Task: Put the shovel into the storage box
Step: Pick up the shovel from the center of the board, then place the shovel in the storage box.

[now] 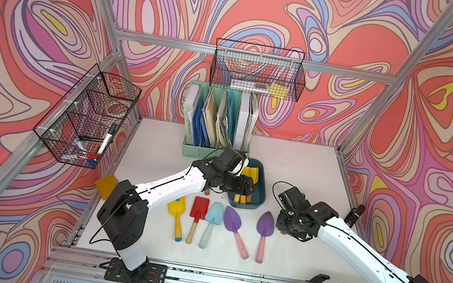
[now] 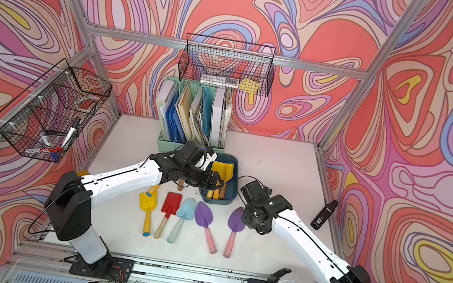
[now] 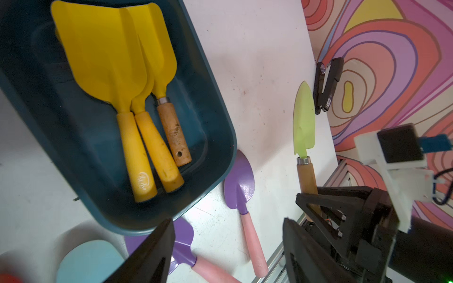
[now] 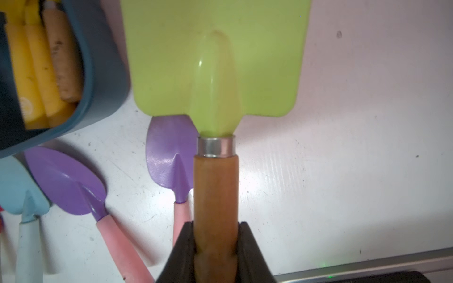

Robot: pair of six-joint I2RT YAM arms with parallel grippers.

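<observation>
The dark teal storage box (image 1: 260, 196) (image 2: 230, 194) sits mid-table and holds three yellow-bladed shovels (image 3: 115, 73). My left gripper (image 3: 228, 245) (image 1: 246, 184) hovers open over the box's near end, with nothing between its fingers. My right gripper (image 4: 215, 235) is shut on the wooden handle of a lime-green shovel (image 4: 215, 61) (image 3: 304, 117), to the right of the box (image 4: 103, 73). The blade points toward the back of the table. In both top views the right wrist (image 1: 299, 217) hides this shovel. Five more shovels lie in a row in front of the box: yellow (image 1: 177, 207), red (image 1: 199, 207), light blue (image 1: 214, 213) and two purple (image 1: 232, 219) (image 1: 266, 223).
A mint-green file holder (image 1: 219, 122) stands behind and to the left of the box. Black wire baskets hang on the back wall (image 1: 257, 69) and the left frame (image 1: 89, 116). A black stapler-like item (image 1: 354, 213) lies at the table's right edge. A yellow card (image 1: 106, 186) lies at the left edge.
</observation>
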